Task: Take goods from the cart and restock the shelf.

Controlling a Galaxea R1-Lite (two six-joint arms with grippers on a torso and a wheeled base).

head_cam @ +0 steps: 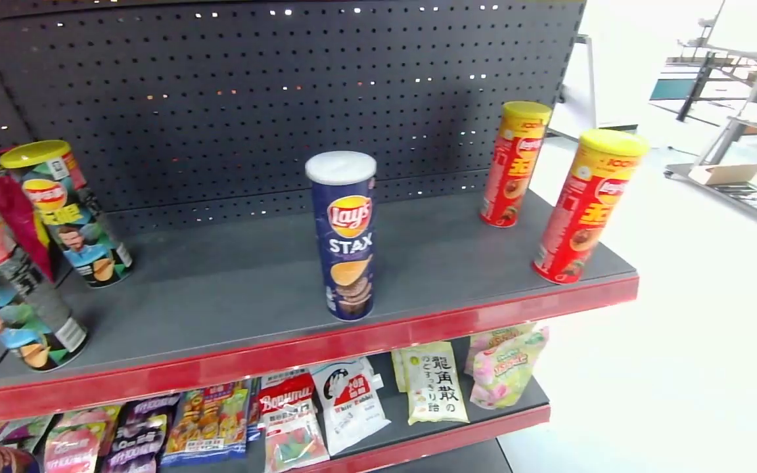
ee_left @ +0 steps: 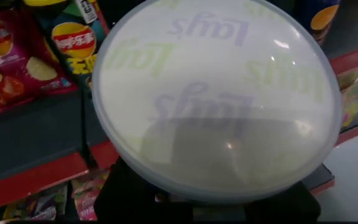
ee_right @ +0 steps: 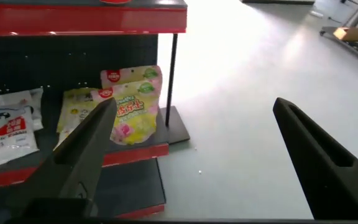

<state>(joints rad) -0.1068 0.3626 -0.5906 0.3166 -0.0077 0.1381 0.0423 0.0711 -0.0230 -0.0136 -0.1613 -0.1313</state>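
- Left gripper (ee_left: 204, 204): the jaws are clenched on the held can (ee_left: 216, 93). The can's wide translucent lid faces the wrist camera and hides the fingertips, so only the dark gripper body shows below the lid.
- Held can: it hangs clear of any surface, out in front of the shelf (head_cam: 221, 289). The shelf's red front edge passes behind it.
- Right gripper (ee_right: 194, 155): the jaws are released and spread wide with nothing between them. It sits low, with the floor (ee_right: 260, 93) and the lower shelf (ee_right: 129, 155) behind it.
- Shelf: a grey board with a red front edge, backed by a dark pegboard (head_cam: 253, 85).
- Blue can (head_cam: 342, 236): stands upright with a white lid, near the front edge at the middle of the shelf.
- Rear red can (head_cam: 515, 164): stands upright with a yellow lid, toward the back on the right side.
- Front red can (head_cam: 589, 207): stands upright with a yellow lid at the front right corner, apart from the rear red can.
- Rear patterned can (head_cam: 66, 213) and front patterned can (head_cam: 10, 289): both have yellow lids and stand on the left side, one behind the other.
- Snack bags (head_cam: 431, 384): they stand in a row on the lower shelf.
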